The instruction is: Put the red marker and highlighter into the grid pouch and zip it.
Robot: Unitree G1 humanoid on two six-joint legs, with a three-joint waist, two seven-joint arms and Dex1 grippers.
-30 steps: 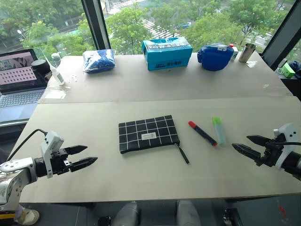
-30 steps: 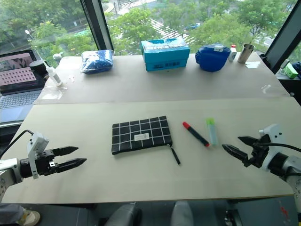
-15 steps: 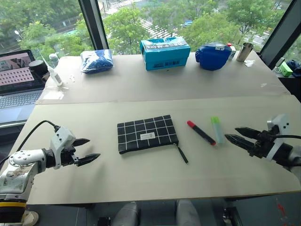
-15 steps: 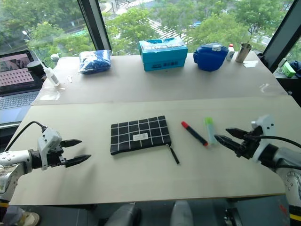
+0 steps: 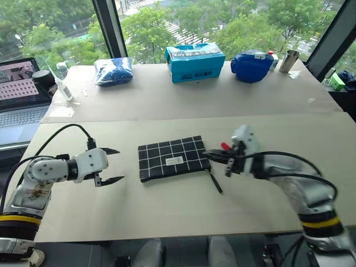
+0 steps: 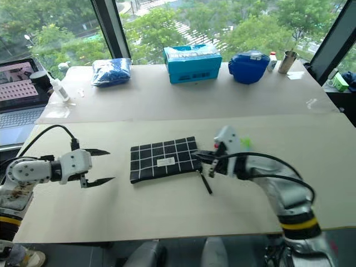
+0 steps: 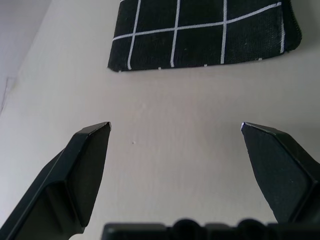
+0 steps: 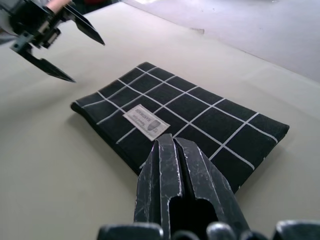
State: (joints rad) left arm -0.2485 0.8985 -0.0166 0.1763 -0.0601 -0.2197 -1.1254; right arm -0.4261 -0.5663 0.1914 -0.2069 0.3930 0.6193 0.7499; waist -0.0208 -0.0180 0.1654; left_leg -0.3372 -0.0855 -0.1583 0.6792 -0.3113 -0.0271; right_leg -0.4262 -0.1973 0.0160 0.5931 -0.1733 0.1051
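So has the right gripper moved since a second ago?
Yes. The right gripper swung left from the table's right edge, past the pens, to the grid pouch and its zipper end, fingers shut.

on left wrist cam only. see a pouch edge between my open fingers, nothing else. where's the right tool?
Observer: The right tool is at the pouch's right end, shut, fingertips over its near right corner.
Operator: marker in?
Observer: No. The marker lies on the table just behind the right tool, only its red cap showing.
Operator: highlighter?
Observer: Also out. A bit of the green highlighter shows behind the same tool, right of the pouch.
Operator: zipper?
Observer: The pull trails on the table off the pouch's right corner. I can't tell whether the zip is open.
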